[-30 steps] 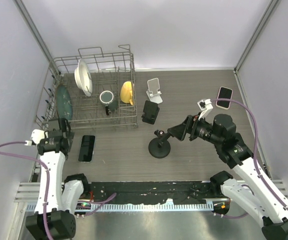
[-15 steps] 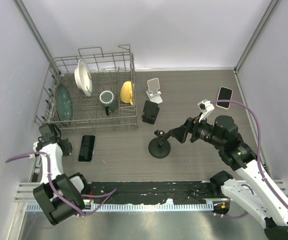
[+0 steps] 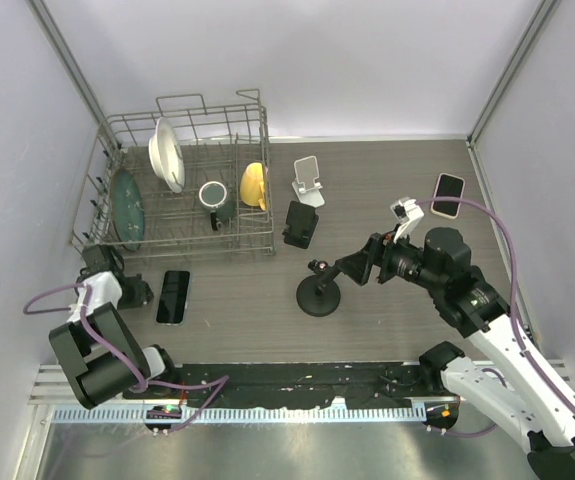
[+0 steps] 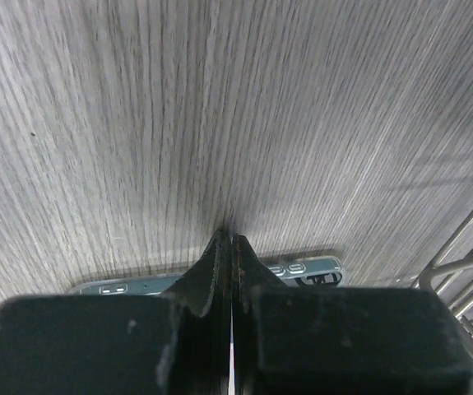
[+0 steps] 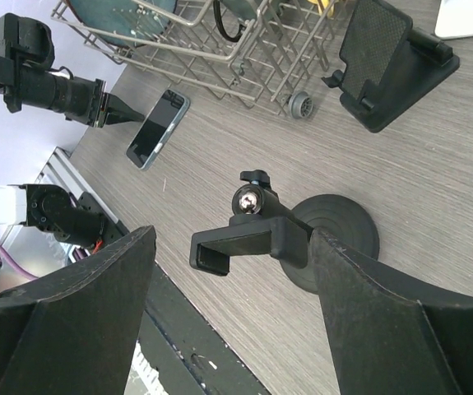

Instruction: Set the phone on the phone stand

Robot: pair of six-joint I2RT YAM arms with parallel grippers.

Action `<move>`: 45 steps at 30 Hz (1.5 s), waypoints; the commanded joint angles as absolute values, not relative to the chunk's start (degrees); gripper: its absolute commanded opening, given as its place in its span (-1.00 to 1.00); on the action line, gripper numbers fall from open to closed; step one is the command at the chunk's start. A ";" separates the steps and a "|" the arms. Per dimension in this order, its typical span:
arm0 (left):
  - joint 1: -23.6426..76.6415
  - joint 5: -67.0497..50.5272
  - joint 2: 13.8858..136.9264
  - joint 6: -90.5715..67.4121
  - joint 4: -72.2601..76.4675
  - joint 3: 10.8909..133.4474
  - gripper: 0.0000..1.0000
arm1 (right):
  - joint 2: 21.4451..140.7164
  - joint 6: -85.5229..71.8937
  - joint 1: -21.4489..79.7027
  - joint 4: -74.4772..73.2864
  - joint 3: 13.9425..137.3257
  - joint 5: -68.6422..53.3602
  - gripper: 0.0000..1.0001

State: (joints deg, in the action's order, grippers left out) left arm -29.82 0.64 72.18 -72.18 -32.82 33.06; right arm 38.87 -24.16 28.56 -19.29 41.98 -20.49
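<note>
A dark phone lies flat on the table in front of the dish rack; the right wrist view shows this phone too. My left gripper is shut and empty, low at the phone's left edge. In the left wrist view the shut left gripper points at the table, with the phone's edge and its side buttons beside the fingers. My right gripper hangs open over a black round-based phone stand. Its clamp sits between the jaws of the right gripper, untouched.
A wire dish rack with plates and cups stands at the back left. A black wedge stand and a white stand sit right of it. A second phone in a white case lies at the far right.
My left gripper has shut and its arm has folded down low, bringing the fingers beside the dark phone. The right arm has barely shifted.
</note>
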 commanded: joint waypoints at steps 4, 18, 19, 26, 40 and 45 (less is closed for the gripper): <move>-27.95 -2.80 73.56 -73.30 -38.48 31.55 -1.00 | 41.31 -26.36 29.35 -13.98 44.91 -22.76 0.59; -10.82 -6.95 65.22 -83.32 -41.39 23.73 -1.00 | 44.47 -29.88 32.69 -10.28 45.88 -21.10 0.57; -10.46 -6.94 64.61 -83.32 -41.66 23.38 -1.00 | 44.91 -29.80 33.22 -10.28 45.97 -20.83 0.57; -5.28 -7.21 56.79 -85.95 -44.21 20.48 -1.00 | 49.29 -28.66 46.47 -9.67 47.63 -10.92 0.57; 9.13 -9.93 52.30 -92.10 -41.05 18.98 -1.00 | 75.56 -32.69 76.02 -2.90 54.31 18.01 0.57; 15.29 -5.48 47.05 -93.26 -46.54 22.58 -1.00 | 81.82 -33.22 77.96 -3.87 56.43 25.65 0.58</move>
